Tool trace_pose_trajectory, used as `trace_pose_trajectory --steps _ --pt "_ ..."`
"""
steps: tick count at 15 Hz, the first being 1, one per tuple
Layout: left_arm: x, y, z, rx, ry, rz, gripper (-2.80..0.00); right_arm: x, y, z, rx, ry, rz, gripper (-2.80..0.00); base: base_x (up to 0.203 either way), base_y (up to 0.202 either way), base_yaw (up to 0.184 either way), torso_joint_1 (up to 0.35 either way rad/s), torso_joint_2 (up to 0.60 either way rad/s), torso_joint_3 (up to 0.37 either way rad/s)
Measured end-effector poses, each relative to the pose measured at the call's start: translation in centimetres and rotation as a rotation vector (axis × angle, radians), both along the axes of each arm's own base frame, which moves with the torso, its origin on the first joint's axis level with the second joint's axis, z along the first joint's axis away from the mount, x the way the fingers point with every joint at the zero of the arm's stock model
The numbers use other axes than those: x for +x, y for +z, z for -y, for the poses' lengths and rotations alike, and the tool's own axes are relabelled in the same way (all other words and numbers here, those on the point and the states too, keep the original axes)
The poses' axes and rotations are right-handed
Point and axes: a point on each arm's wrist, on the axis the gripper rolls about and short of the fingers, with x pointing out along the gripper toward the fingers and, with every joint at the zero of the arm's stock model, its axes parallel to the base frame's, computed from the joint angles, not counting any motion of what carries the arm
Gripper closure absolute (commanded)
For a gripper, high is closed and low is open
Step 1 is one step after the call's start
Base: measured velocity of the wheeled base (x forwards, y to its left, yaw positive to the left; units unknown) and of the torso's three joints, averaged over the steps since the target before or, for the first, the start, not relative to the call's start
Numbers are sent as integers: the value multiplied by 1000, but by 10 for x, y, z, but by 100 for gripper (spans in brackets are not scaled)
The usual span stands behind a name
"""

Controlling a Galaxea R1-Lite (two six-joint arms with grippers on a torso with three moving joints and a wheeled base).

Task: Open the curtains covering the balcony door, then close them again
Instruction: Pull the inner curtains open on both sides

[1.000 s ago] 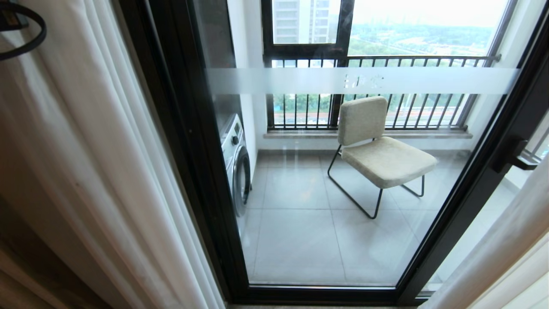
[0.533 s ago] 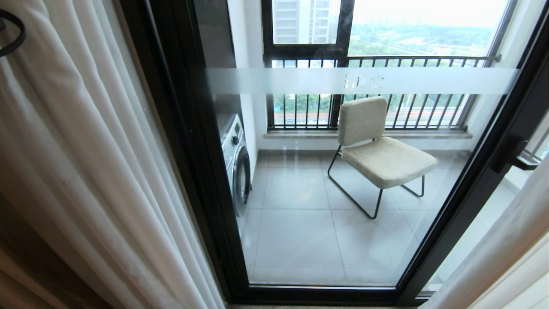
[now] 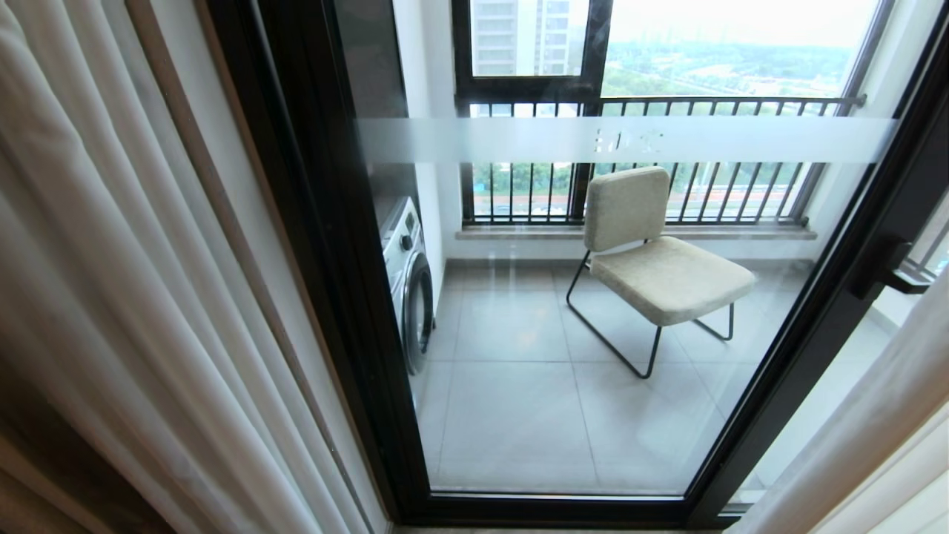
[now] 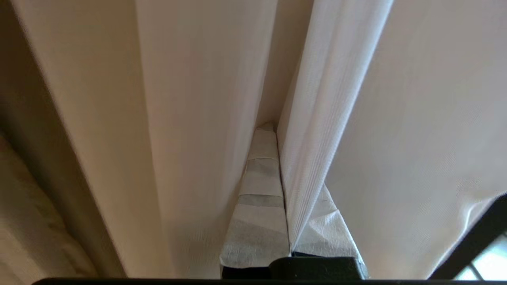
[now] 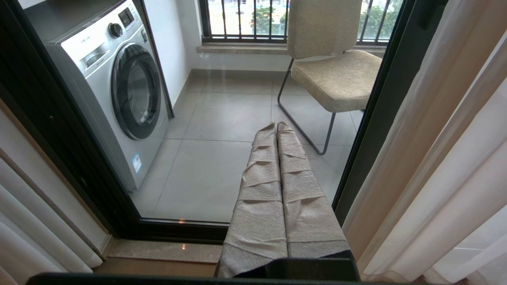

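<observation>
The curtains (image 3: 111, 259) hang bunched at the left of the head view, with another panel (image 3: 875, 415) at the lower right. Between them the balcony door (image 3: 319, 259) stands uncovered, black-framed, with a frosted band (image 3: 630, 139) and a lever handle (image 3: 893, 276). My left gripper (image 4: 277, 134) is outside the head view. In the left wrist view its taped fingers (image 4: 259, 190) are shut on the hemmed edge (image 4: 305, 170) of the white sheer curtains (image 4: 198, 99), which hides one finger. The right gripper (image 5: 276, 126) is shut on nothing and points at the door's lower glass.
Behind the glass are a washing machine (image 3: 408, 274), a beige chair (image 3: 660, 267) and a railed window (image 3: 637, 104). A bare wall strip with a brown trim line (image 3: 222, 222) shows between the left curtains and the door frame. The right curtains (image 5: 435, 158) hang beside the right gripper.
The left curtains' edge has been drawn further left, baring a strip of wall with a brown trim line. The black cable loop at the top left has gone out of view.
</observation>
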Motion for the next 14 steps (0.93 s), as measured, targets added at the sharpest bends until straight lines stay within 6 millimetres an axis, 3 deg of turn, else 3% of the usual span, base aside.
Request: trace_pose_trajectory --steps 8,14 --pt "-3 -6 -98 -39 138 9 0 0 0 0 0 1 0 0 0 0 0 0 0 0" --pt "-17 -14 -179 -27 236 20 0 0 0 0 0 0 0 0 0 0 0 0 0 0"
